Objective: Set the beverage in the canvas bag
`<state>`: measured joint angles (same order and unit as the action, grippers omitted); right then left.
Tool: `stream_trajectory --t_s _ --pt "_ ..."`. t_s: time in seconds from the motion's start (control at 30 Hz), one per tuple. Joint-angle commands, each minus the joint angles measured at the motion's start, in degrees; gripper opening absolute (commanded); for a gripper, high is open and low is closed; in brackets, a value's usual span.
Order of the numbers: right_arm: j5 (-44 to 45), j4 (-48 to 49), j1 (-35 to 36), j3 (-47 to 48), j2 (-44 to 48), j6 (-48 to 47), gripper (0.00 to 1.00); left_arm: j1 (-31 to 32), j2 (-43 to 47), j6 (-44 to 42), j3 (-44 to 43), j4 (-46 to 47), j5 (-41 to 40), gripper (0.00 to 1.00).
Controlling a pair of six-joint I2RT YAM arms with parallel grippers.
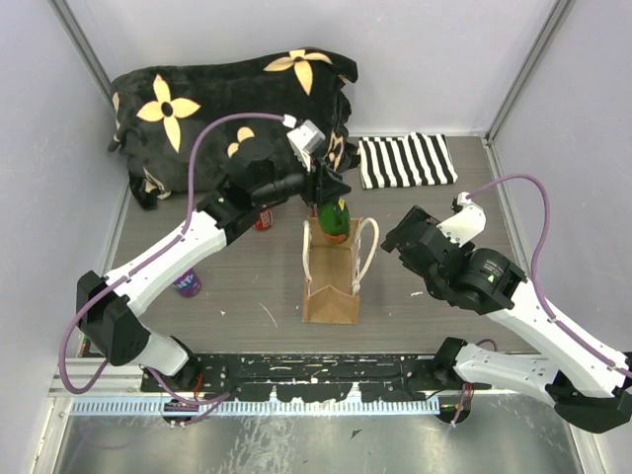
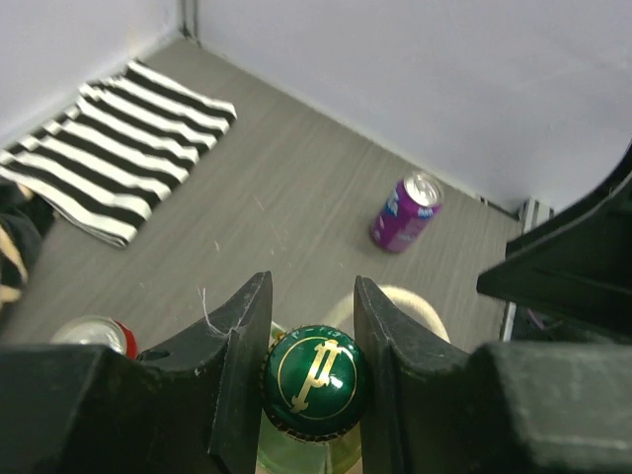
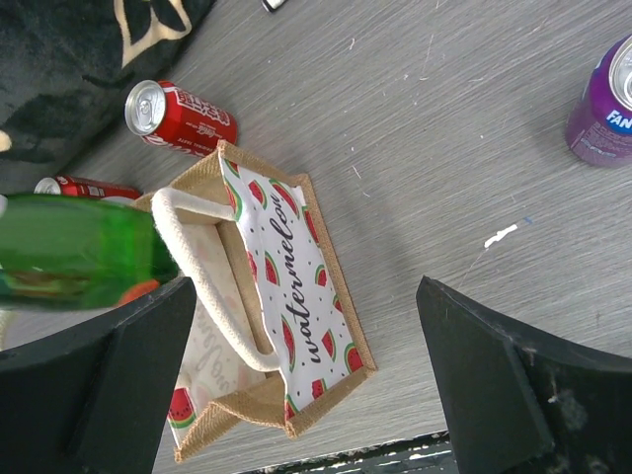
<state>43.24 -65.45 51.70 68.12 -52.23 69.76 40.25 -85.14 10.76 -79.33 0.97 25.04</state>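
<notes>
Starting at the left, a purple can (image 1: 188, 284) stands alone on the table (image 1: 242, 301), well apart from the action. Further in, two red cans (image 3: 178, 114) lie at about 10 o'clock from the canvas bag (image 1: 331, 281), in front of the black flowered blanket (image 1: 227, 104).

Now the centre, where it matters. The left pincer (image 2: 313, 296) is closed on the green bottle (image 1: 334, 219), with one finger (image 2: 247, 365) on either side just under the gold-marked cap (image 2: 316, 380). The bottle hangs upright at the 12 o'clock end of the bag's open mouth, between the cream handles (image 1: 367, 252). Whether its base has dipped below the rim cannot be told from here. The right wrist view shows the bag standing with its watermelon print on the outside, open to the top.

That bottle looks like glass, so it is probably heavy for its size, rigid, smooth and breakable. With so narrow a hold high at the neck it could swing or slip, so a slow, straight descent seems wise. The bag is likely light and soft-sided. It could tip or slide if the bottle catches a wall or snags a handle loop.

Moving right, the striped cloth (image 1: 405, 160) lies flat at 1 o'clock from the bag, out of play. At 3 o'clock hovers the right pincer (image 1: 403, 240), its jaws spread wide and holding nothing, close enough to steady the bag if that is needed.
</notes>
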Motion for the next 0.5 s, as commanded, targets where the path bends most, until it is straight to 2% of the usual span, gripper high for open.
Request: stream_trajectory --t_s 0.0,0.47 --pt "3.0 0.2 0.3 0.3 0.6 1.9 1.00 2.1 3.4 0.1 2.8 7.0 -0.1 0.00" --pt "2.8 -4.5 0.3 2.3 1.9 3.0 1.00 5.8 -3.5 -1.8 10.1 15.2 -4.4 0.00"
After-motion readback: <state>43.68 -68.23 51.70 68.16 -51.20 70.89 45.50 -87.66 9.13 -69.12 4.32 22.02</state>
